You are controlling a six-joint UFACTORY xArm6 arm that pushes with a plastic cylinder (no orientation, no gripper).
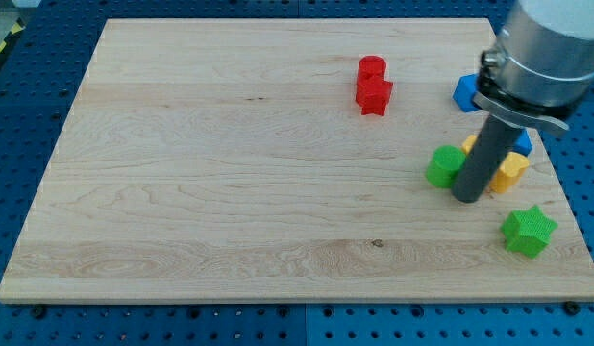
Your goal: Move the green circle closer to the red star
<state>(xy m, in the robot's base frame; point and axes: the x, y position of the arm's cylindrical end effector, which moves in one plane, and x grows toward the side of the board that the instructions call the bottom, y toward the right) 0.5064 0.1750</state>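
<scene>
Nearest you, low on the view's right, a green star (528,232) sits on the wooden board (230,173), below and to the right of my tip (467,197). Take my tip as your landmark: it is a plain rod end with nothing to spread, press together or pinch, and it rests on the board. You find the green circle (444,166) just to its upper left, touching or nearly touching the rod. A yellow block (509,171), shape unclear, lies just to its right, partly hidden by the rod. Blue blocks show above it: one (465,92) toward the view's top, another (521,142) peeking out above the yellow one, both partly covered by the arm. You see the red star (374,95) well apart, up and to the left of my tip, with a second red block (371,68) touching its upper side.
</scene>
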